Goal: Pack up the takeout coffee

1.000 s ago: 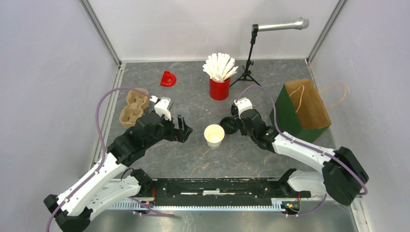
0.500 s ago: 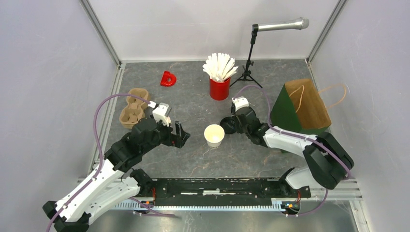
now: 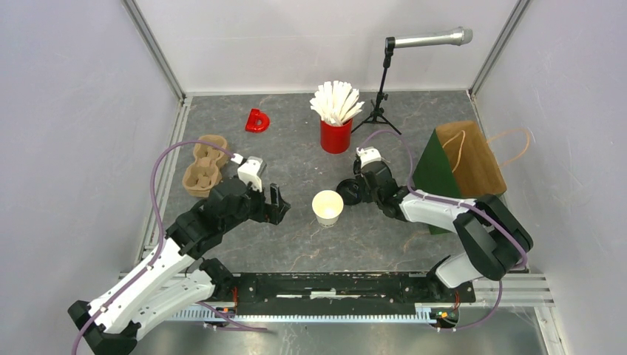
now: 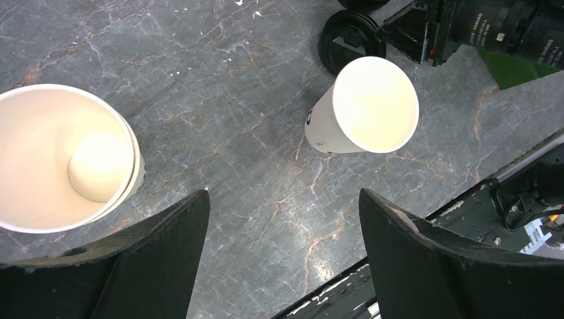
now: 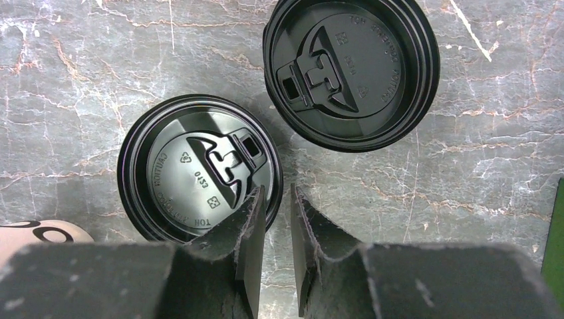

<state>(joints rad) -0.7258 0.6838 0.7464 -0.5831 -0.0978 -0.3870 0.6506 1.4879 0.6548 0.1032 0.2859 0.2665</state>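
Two light, empty cups are the bigger worry. The left fingers (image 4: 282,206) hang spread wide with nothing between them. The left-hand cup (image 4: 66,156) sits off to one side, by one finger rather than in the gap. I judge that closing or dropping from here would clip its rim and tip it. The middle cup (image 3: 327,207) stands on the counter (image 3: 296,159) close to the lids, so a lid shoved sideways could knock it over too.

The smaller risk is at the right fingers (image 5: 278,199). They are drawn close, with only a narrow slit left, right at the edge of the nearer lid (image 5: 199,176). I cannot tell whether they pinch its rim or only hang over it. A thin rim lying flat gives little to hold. It may slip free, or the lid may skate into the farther lid (image 5: 352,70).

Both cups are white outside, cream inside, tapered, upright and lidless. The middle one has a small black mark on its side. The lids are round and black with stepped rims. They lie top up with their sip tabs showing, just beside each other, on the right arm's side of the middle cup.
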